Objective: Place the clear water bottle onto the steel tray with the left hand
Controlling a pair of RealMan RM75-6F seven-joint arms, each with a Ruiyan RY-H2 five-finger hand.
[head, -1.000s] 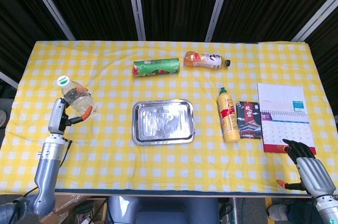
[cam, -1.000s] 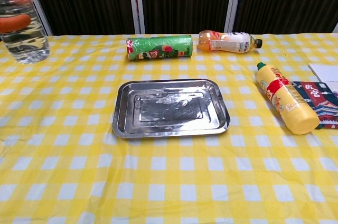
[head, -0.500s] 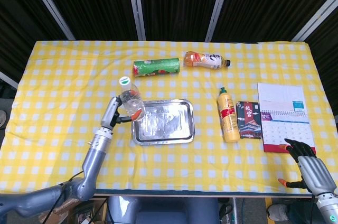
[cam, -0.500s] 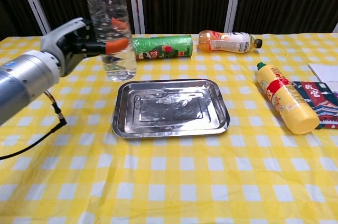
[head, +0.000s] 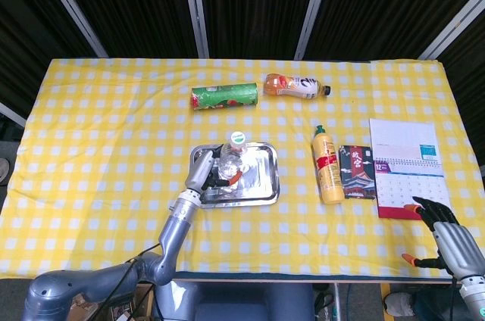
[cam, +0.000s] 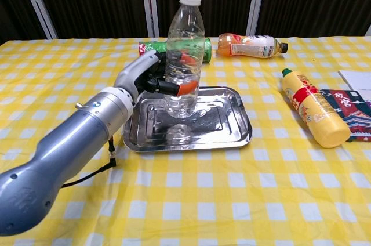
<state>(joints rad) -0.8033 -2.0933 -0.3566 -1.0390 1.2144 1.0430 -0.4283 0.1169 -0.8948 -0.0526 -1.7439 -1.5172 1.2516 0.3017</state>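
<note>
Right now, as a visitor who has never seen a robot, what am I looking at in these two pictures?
You see a two-armed robot at a table with a yellow checked cloth. One picture looks down from a camera at its head, the other forward from its chest. Its grey left hand holds a clear plastic water bottle upright over a shiny steel tray; whether the bottle touches the tray is unclear. Its right hand is held open above the table's near corner. Lying around are a green snack tube, an orange drink bottle, a yellow squeeze bottle, a small dark red-patterned box and a white calendar.
</note>
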